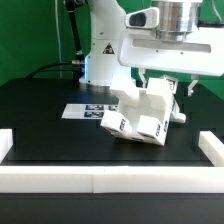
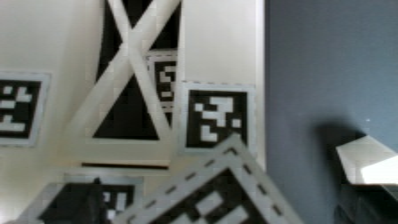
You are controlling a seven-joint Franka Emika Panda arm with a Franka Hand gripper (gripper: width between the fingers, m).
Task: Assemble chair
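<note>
The chair's white blocky pieces (image 1: 140, 116) sit bunched together mid-table, and small black-and-white tags show on their faces. My gripper (image 1: 166, 87) hangs just above the bunch's right side. It is open, its two fingers are spread wide, and nothing is between them. The wrist view looks straight down on a white chair piece with an X-shaped cross brace (image 2: 135, 70) and several tags (image 2: 217, 116). Another tagged white face (image 2: 214, 195) fills that view very close to the camera. My fingers show there, blurred, in the bottom corners.
The marker board (image 1: 82, 109) lies flat on the black table to the exterior view's left of the pieces. White border rails run along the front (image 1: 110, 181), the left (image 1: 5, 146) and the right (image 1: 211, 150). The arm's white base (image 1: 100, 50) stands behind.
</note>
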